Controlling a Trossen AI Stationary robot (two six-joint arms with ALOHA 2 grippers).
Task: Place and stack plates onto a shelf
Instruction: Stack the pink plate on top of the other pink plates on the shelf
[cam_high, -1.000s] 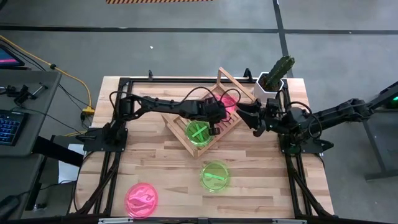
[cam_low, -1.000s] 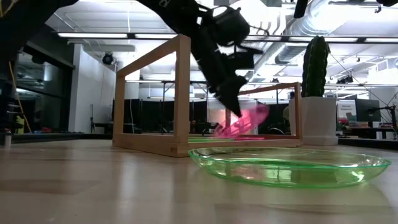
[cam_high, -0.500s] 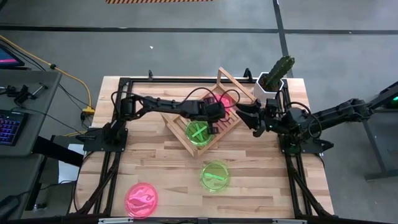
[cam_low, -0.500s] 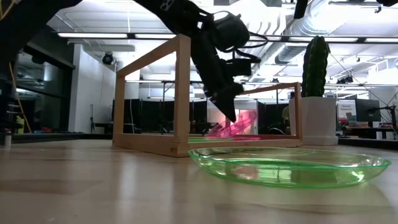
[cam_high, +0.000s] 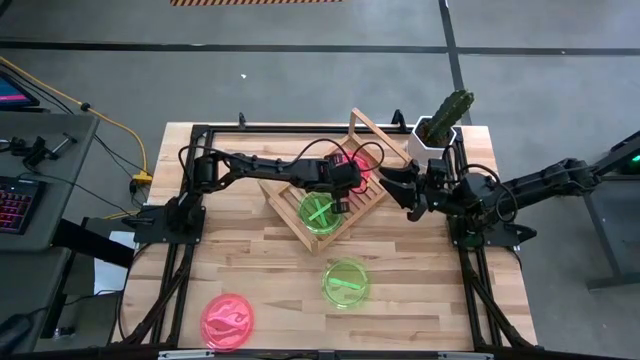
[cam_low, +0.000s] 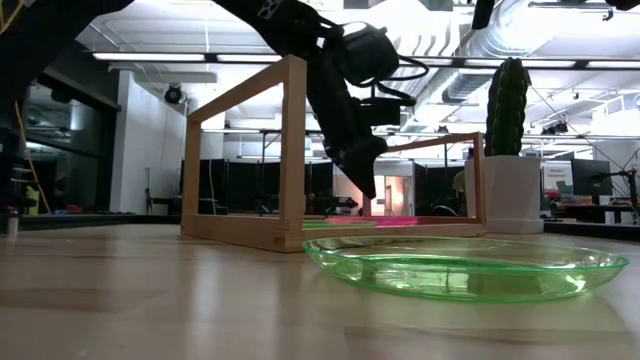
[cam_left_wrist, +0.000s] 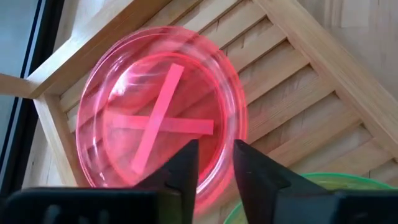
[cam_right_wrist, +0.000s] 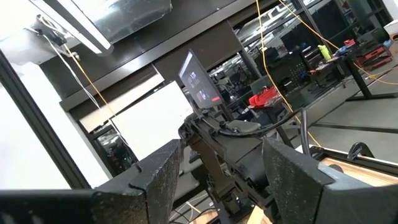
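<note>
Pink plate (cam_left_wrist: 158, 121): flat on the shelf (cam_left_wrist: 298, 93) slats, frame end, beside a green plate (cam_high: 320, 212). Left gripper (cam_left_wrist: 214, 171): parted above its rim; we should lift straight clear. Right gripper (cam_high: 408, 190): waiting beside the shelf, fingers apart.

The wooden rack (cam_high: 327, 190) is set at a slant on the far middle of the tabletop (cam_high: 250, 262), and its slatted floor is largely taken up by a pink plate (cam_high: 362, 162) at the tall-frame end and a green plate (cam_high: 320, 212) at the other. Access from above is blocked by the left gripper (cam_high: 345, 190), which is held over the rack between the two plates. The rack's right side is flanked closely by the right gripper (cam_high: 408, 190), with the white cactus pot (cam_high: 436, 132) just beyond. Open tabletop is left along the left side and the near edge, interrupted only by a second green plate (cam_high: 346, 282) and a second pink plate (cam_high: 228, 320).
</note>
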